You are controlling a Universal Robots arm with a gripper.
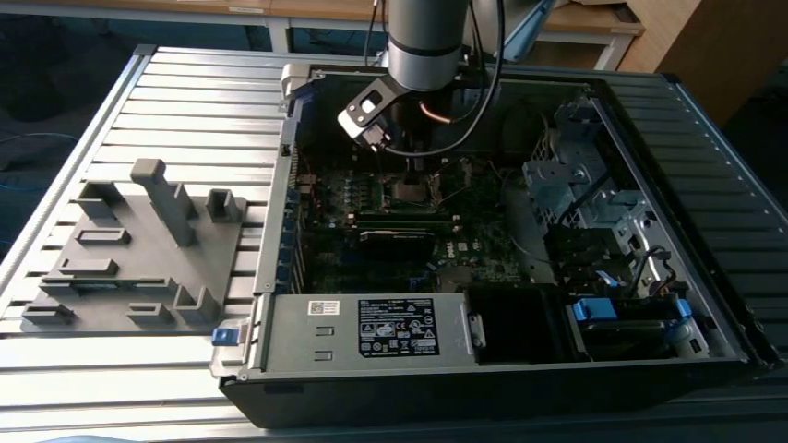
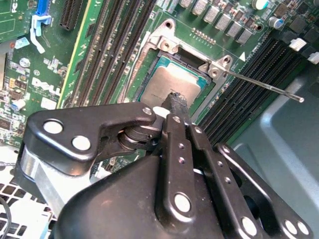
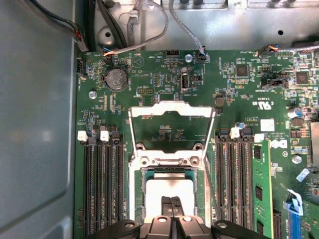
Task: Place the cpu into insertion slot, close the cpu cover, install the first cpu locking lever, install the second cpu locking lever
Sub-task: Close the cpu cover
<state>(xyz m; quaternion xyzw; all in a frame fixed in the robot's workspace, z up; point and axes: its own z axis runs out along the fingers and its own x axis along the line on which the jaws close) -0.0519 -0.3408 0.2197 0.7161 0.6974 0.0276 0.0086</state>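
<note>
While the arm [image 1: 425,37] hangs over the open case [image 1: 518,392] in the upper centre of the exterior view, we see the fingers [image 3: 168,208] pressed together, their tips at the top face of the cpu [image 3: 159,188]. The cpu lies in the slot [image 3: 149,174], and the cover [image 3: 172,110] lies swung open just beside it, not yet closed.

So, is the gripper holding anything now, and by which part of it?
Nothing is held. The jaws of the gripper are shut together, empty, with their tips at the top face of the cpu.
</note>
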